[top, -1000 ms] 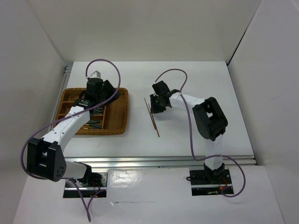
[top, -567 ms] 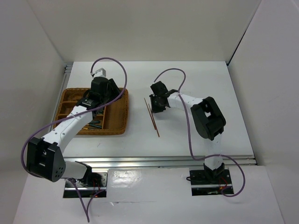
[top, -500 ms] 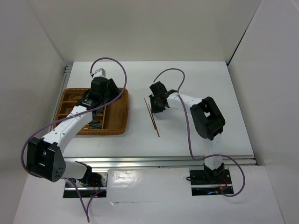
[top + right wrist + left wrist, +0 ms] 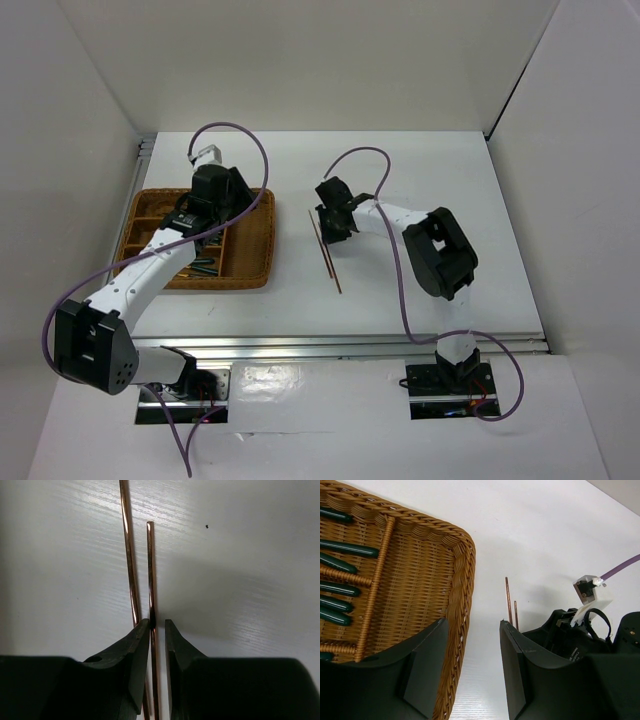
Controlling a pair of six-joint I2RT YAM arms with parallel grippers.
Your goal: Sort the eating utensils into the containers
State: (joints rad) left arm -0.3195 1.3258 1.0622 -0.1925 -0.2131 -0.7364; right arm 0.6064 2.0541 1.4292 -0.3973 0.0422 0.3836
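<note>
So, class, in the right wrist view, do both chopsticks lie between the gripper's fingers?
No, only one chopstick runs between the right gripper's fingers; the other chopstick lies outside them.

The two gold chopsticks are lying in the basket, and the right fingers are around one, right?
No. The top view shows both chopsticks lying on the white table beside the basket; the right fingers are around one.

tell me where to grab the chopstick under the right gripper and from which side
Probably take the chopstick by its thin shaft from straight above, right gripper pinching across its width. It lies flat on the table with a second chopstick close beside, so one finger must slip into the narrow gap between.
</note>
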